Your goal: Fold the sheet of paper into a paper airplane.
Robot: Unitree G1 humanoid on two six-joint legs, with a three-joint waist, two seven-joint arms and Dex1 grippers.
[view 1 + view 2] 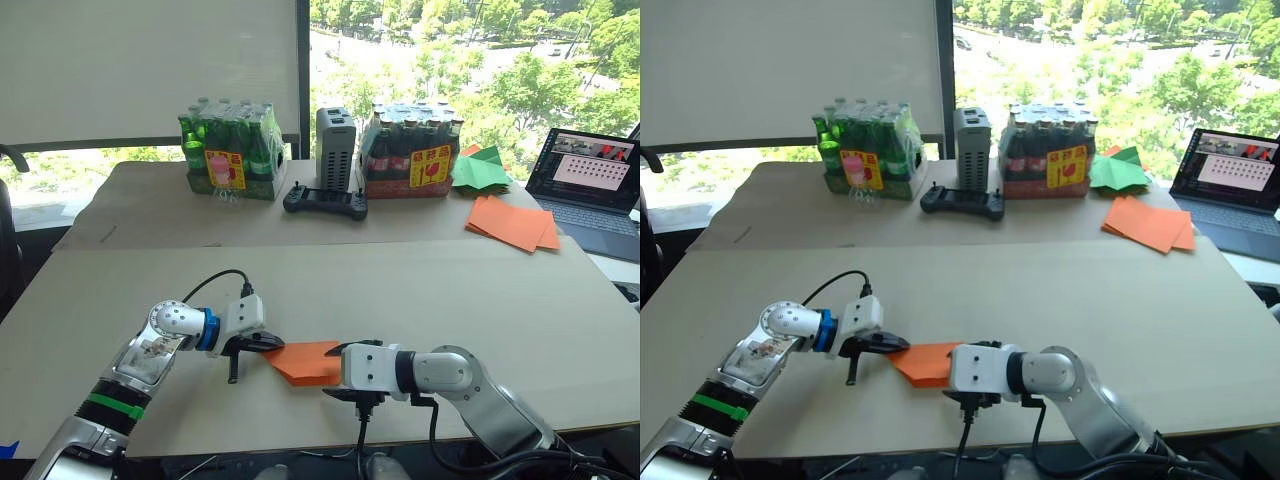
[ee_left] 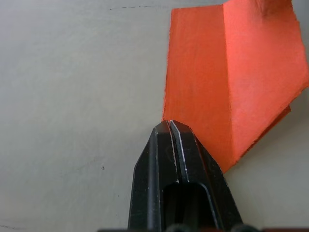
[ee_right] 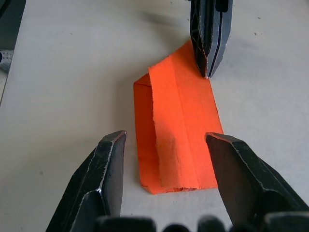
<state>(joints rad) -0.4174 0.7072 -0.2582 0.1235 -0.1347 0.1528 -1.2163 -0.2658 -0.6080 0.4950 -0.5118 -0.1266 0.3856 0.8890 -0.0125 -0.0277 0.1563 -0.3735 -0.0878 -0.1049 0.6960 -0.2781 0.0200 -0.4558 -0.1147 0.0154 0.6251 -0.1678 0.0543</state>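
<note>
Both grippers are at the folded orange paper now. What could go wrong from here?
The left gripper, shut, presses just one corner of the sheet of paper, so it may pivot or slide. The right gripper is open astride the loose upper flap; closing could crumple it or set a crooked crease.

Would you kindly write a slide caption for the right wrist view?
Open right claw straddles the folded sheet of paper while the shut left claw presses its far corner.

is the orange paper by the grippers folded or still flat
Folded: the sheet of paper lies on the table with overlapping layers and a lengthwise crease, narrowing to a point at the left gripper.
</note>
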